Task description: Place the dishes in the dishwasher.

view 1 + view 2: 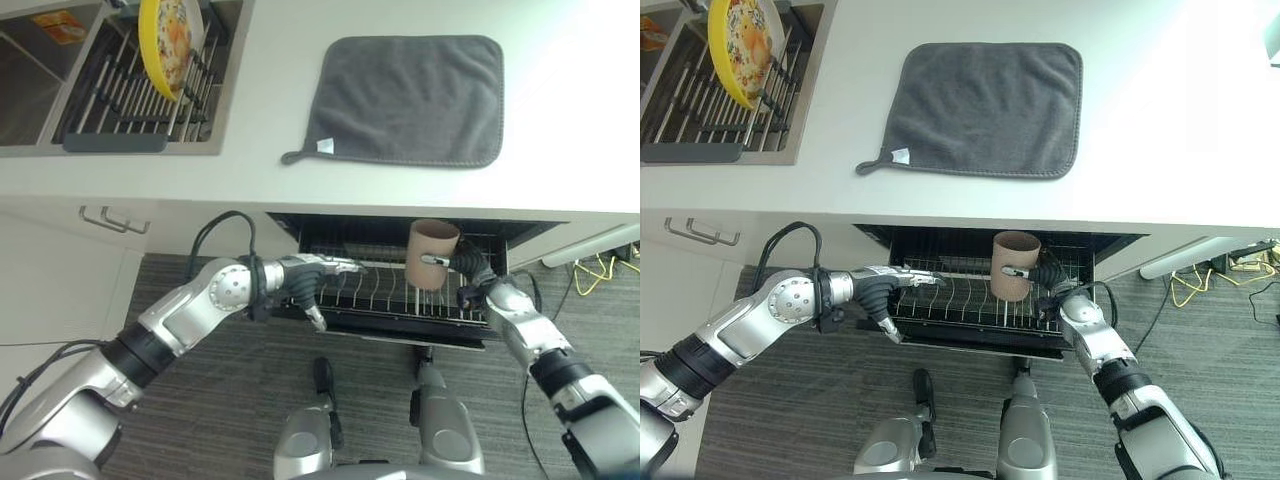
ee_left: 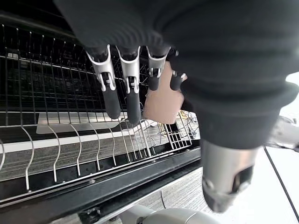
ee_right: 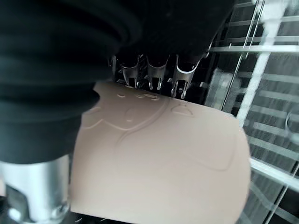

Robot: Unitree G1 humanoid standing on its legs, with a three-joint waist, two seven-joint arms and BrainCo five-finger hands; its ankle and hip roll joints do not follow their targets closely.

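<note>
Tan cup [image 1: 432,253] lies tipped over in the right hand [image 1: 470,270], fingers wrapped round its side, held just above the wire rack [image 1: 380,295] of the open dishwasher [image 1: 400,325] (long axis tipped well over, mouth towards the counter). Move turns on the drop: the rack's right end lies straight below. Left hand [image 1: 305,275] hovers over the rack's left end, fingers straight, holding nothing. Rack looks bare. A yellow plate [image 1: 168,40] stands in the sink rack [image 1: 120,100]; grey towel [image 1: 405,100] on the counter [image 1: 260,170].

L robot hand [image 1: 312,282] fingers straight, R robot hand [image 1: 468,272] curled, gripping
</note>
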